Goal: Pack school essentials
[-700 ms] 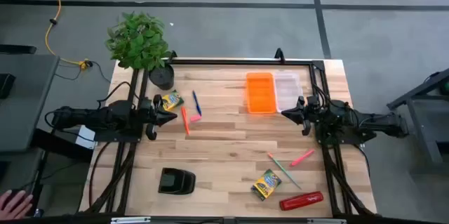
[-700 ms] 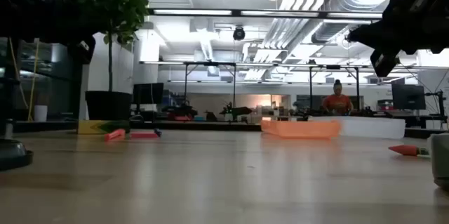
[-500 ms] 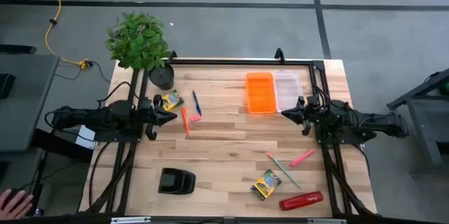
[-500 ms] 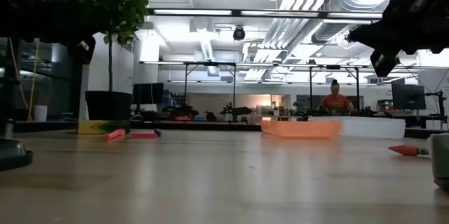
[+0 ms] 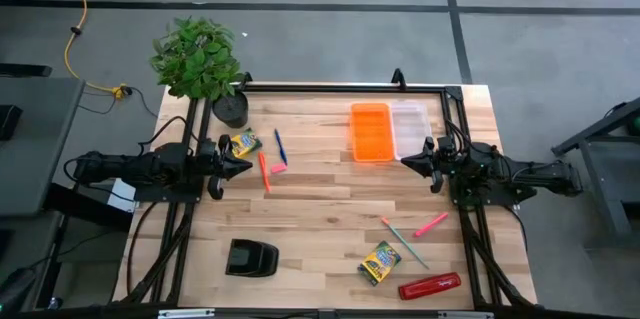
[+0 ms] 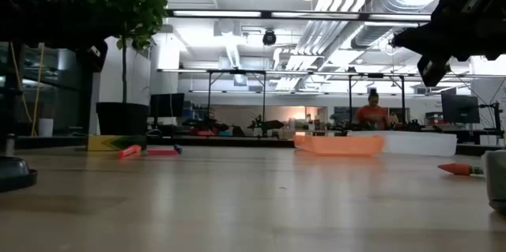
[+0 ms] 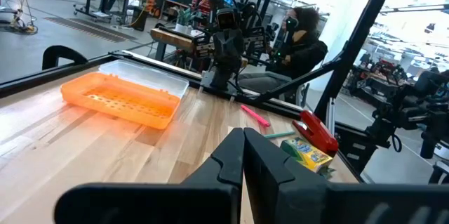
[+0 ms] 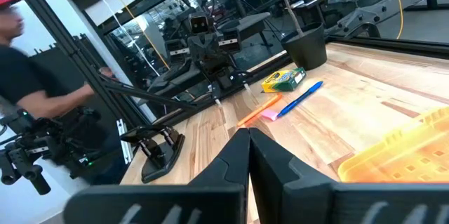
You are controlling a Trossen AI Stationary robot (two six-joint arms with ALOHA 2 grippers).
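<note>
My left gripper (image 5: 243,162) hovers shut over the table's left part, just near of one yellow-green crayon box (image 5: 244,144), a blue pen (image 5: 280,147), an orange pen (image 5: 264,171) and a pink eraser (image 5: 279,168). My right gripper (image 5: 405,159) hovers shut near the right edge, beside an orange tray (image 5: 371,131) and its clear lid (image 5: 409,129). Flat on the near right lie a green pencil (image 5: 405,242), a pink pen (image 5: 431,224) and the second crayon box (image 5: 380,262). The wrist views show each gripper's fingers (image 7: 243,142) (image 8: 248,137) closed together.
A red stapler (image 5: 430,286) lies at the near right corner and a black blocky object (image 5: 251,257) at the near left. A potted plant (image 5: 200,59) stands at the far left corner. Bare wood lies in the table's middle. A person sits beyond the table (image 7: 302,38).
Both arms have kept still and nothing on the table has moved. A person's hand at the picture's lower left, off the table, has gone out of the high view.
</note>
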